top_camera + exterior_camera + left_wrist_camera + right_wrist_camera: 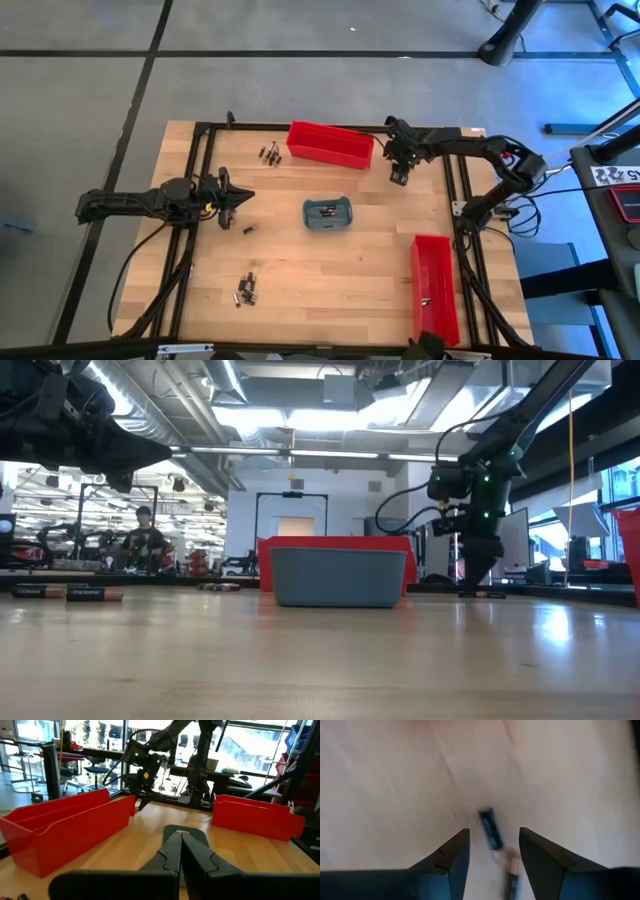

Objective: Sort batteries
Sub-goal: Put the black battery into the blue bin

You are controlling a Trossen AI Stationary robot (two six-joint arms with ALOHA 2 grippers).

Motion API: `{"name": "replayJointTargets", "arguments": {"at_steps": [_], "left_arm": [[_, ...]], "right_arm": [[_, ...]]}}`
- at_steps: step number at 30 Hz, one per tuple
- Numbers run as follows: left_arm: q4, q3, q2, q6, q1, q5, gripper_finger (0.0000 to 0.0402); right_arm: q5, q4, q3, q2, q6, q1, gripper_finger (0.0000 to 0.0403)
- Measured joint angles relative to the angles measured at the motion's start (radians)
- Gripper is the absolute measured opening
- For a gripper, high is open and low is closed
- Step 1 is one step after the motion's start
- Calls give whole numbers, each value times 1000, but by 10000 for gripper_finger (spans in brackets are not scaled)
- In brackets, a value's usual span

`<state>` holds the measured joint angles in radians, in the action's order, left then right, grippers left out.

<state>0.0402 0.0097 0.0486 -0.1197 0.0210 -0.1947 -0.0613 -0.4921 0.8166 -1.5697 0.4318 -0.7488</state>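
Batteries lie in small groups on the wooden table: several near the far red bin point(270, 152), one alone point(248, 228) and several toward the near edge point(247, 290). More lie in the grey-blue tray point(327, 214). My right gripper point(399, 175) is open and points down beside the far bin's right end. In the right wrist view its fingers point(493, 831) stand on either side of a dark battery point(490, 827), apart from it, and a second battery point(510, 870) lies just behind. My left gripper point(180, 836) is shut and waits at the table's left point(243, 196).
A long red bin point(330, 145) lies along the far edge. Another red bin point(436, 290) stands at the right near corner with a battery inside point(425, 299). Black frame rails point(196, 170) border the table. In the low view a person point(144, 538) is far behind.
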Motion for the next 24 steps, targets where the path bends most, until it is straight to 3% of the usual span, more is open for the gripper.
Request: {"name": "replayJointTargets", "arguments": {"at_steps": [4,11,18,24], "left_arm": [[0,0,0,-11,0,0,1],[1,0,0,-15,0,0,1],[1,0,0,-24,0,0,1],[1,0,0,-37,0,0,1]], "right_arm": [[-8,-19,0,1,20,2,162],[-21,-17,2,1,122,4,113],[-109,-129,109,1,56,16,107],[59,-264,228,1,-185,25,151]]}}
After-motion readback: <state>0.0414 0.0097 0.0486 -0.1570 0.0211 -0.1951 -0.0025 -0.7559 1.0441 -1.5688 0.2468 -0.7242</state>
